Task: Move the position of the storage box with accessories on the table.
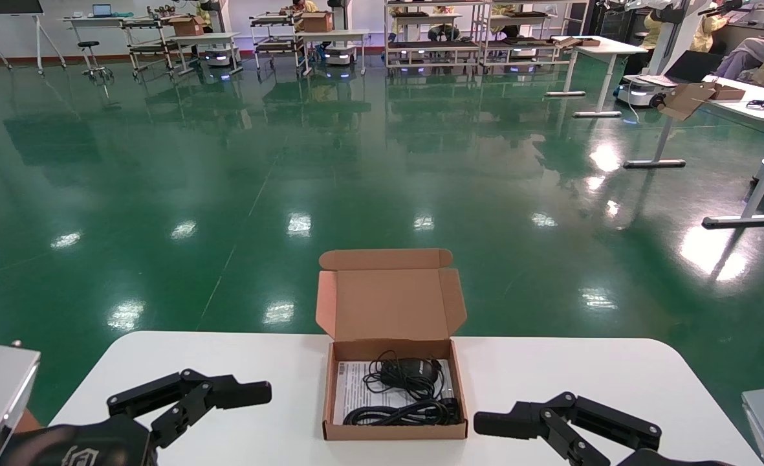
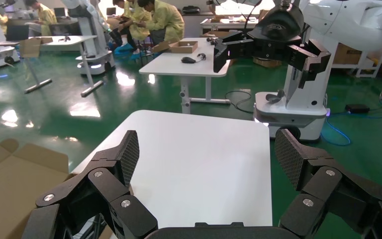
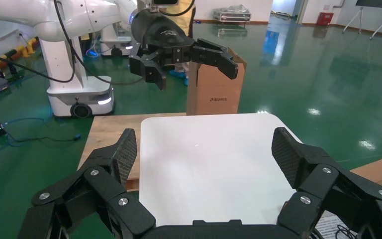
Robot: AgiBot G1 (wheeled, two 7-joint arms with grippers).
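so the storage box (image 1: 394,388) sits open in the middle of the worktop (image 1: 550,375), toward the far edge, lid standing up on the far side with its side flaps splayed out. inside are the accessories (image 1: 407,388): a tangle of black cable with an adapter block lying on a white printed sheet.

the left end effector (image 1: 226,404) is high over the worktop off the box's left side and the right end effector (image 1: 517,430) is high off its right side, both with fingers spread wide and neither touching the cardboard. in both wrist views you mostly see bare white worktop between the pads (image 2: 129,154), with a bit of brown box edge creeping in at the frame border.

if i had to guess, the move hasn't started. the box looks light and shallow, so i'd keep it flat and either squeeze both side walls evenly or nudge from one side low down near the base. push up high and it probably tips or twists. also stay clear of that upright lid, it'll catch on a finger. go slow so the cables don't hop out.
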